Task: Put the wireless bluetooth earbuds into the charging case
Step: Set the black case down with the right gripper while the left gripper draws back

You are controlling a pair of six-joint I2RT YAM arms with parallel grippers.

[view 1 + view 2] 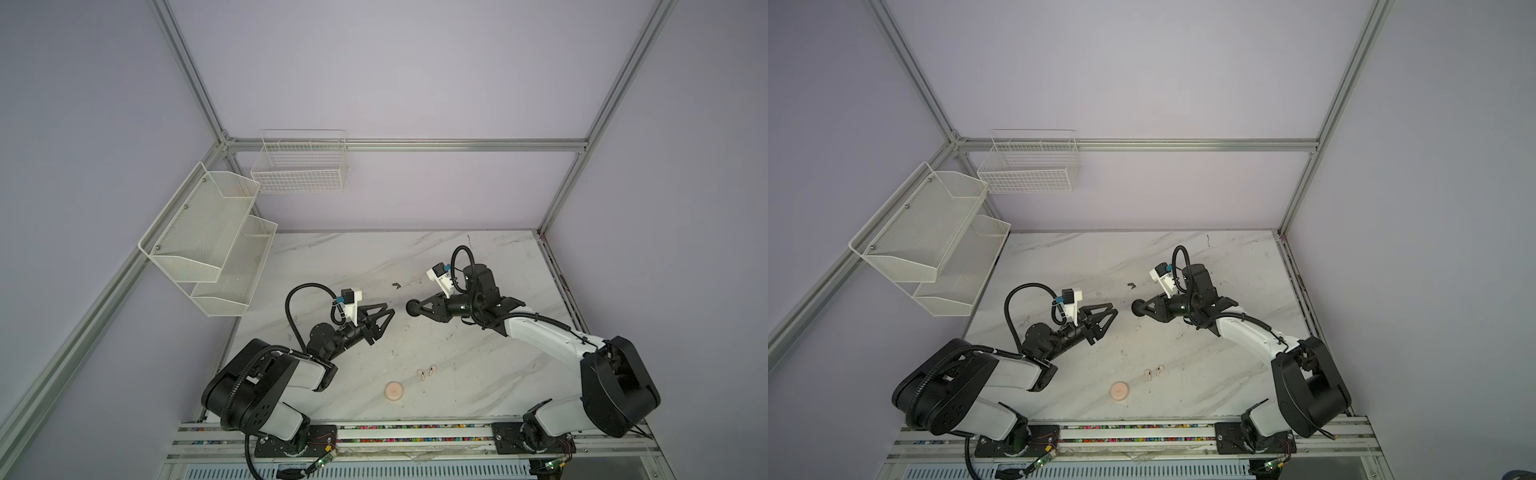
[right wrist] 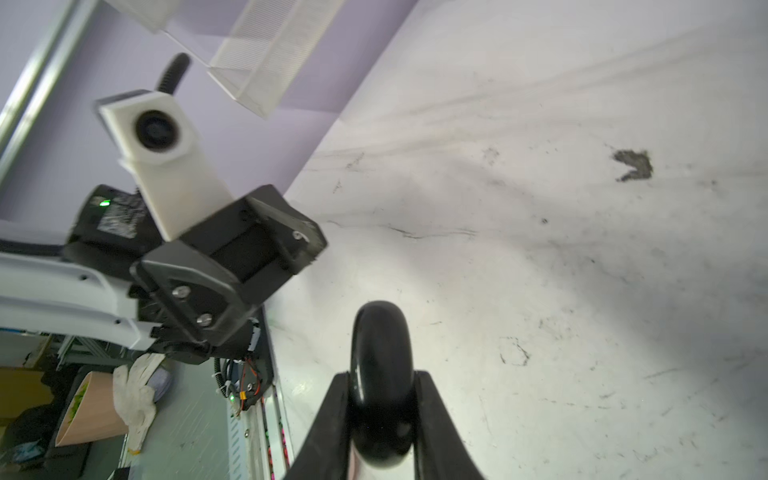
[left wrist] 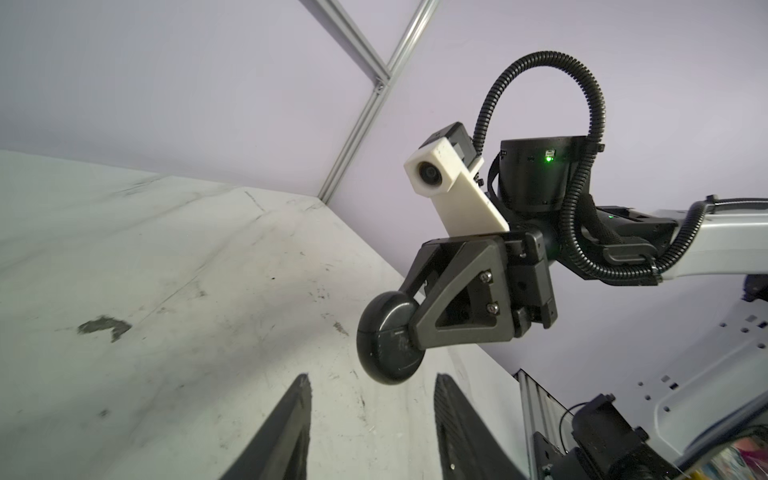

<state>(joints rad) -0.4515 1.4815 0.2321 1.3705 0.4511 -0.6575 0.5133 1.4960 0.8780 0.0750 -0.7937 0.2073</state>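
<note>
Fingers (image 2: 436,419) of the right gripper (image 1: 417,309) clamp the closed black case (image 3: 388,343), clear of the table (image 1: 478,374). The left gripper (image 1: 386,318) faces it with fingers apart, empty. Two pink earbuds (image 1: 422,375) lie on the table just beside the pink case (image 1: 394,392), well apart from both grippers. The black case looks finished; next, set it down, open the pink case, and pinch one tiny earbud precisely.

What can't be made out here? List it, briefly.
- Black case: shut shell hides its contents in every view.
- Pink earbuds: too small in both top views to tell their facing.
- Pink case: too small there to see any lid seam.
- Dark mark: stain or debris, unclear everywhere.
</note>
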